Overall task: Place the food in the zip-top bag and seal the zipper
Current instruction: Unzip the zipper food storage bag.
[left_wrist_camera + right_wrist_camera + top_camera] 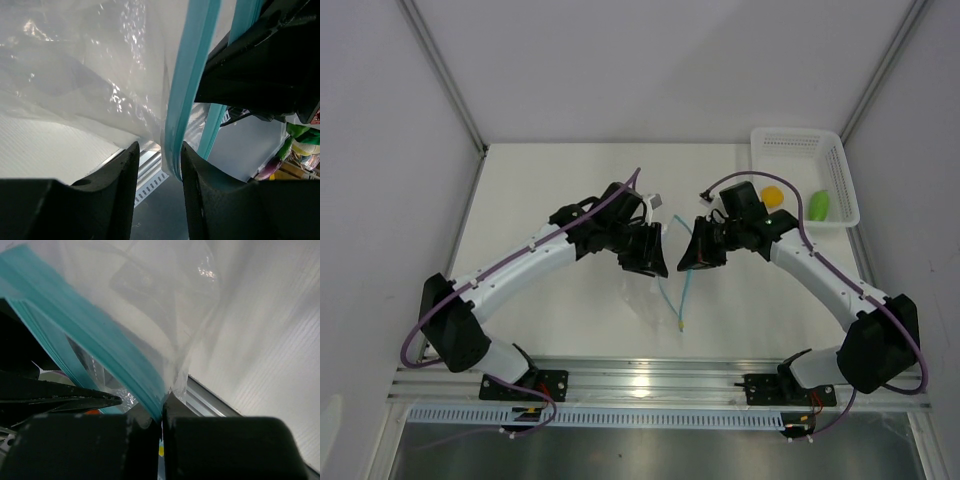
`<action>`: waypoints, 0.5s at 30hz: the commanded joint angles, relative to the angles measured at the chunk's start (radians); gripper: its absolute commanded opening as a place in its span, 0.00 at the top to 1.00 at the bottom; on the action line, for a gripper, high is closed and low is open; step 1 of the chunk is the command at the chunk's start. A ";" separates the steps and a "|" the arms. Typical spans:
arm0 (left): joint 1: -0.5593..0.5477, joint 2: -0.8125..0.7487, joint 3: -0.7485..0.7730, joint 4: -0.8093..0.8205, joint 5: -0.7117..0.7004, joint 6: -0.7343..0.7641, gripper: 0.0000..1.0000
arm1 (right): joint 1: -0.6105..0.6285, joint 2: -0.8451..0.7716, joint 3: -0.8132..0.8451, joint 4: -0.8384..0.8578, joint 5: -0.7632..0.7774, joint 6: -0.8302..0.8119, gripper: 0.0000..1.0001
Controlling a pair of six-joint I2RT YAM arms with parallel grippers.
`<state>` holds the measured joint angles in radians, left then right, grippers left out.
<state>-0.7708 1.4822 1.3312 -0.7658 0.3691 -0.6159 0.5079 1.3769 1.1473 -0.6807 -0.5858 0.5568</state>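
Crinkly clear zip-top bag (pixel 75 75) hangs with its teal zipper (pixel 186 85) between part-open left jaws, pinched in right jaws.

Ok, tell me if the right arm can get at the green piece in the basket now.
Probably not yet: the right gripper is shut on the zipper. The green piece lies uncovered in the white basket beside that arm, so freeing the gripper should suffice.
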 commanded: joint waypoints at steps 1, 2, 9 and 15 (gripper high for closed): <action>-0.005 -0.036 0.003 0.006 -0.006 0.019 0.59 | 0.006 0.005 0.060 0.006 -0.020 -0.011 1.00; -0.005 -0.036 0.002 0.008 0.001 0.021 0.59 | 0.006 0.008 0.065 0.001 -0.017 -0.018 1.00; -0.007 -0.065 -0.007 0.003 -0.027 0.018 0.47 | 0.006 0.027 0.091 -0.031 -0.008 -0.034 1.00; -0.010 -0.091 -0.061 0.048 -0.033 -0.018 0.52 | 0.007 0.028 0.097 -0.036 -0.011 -0.037 1.00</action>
<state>-0.7719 1.4239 1.2881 -0.7513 0.3435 -0.6113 0.5087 1.3972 1.2007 -0.7006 -0.5880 0.5404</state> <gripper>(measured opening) 0.497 0.003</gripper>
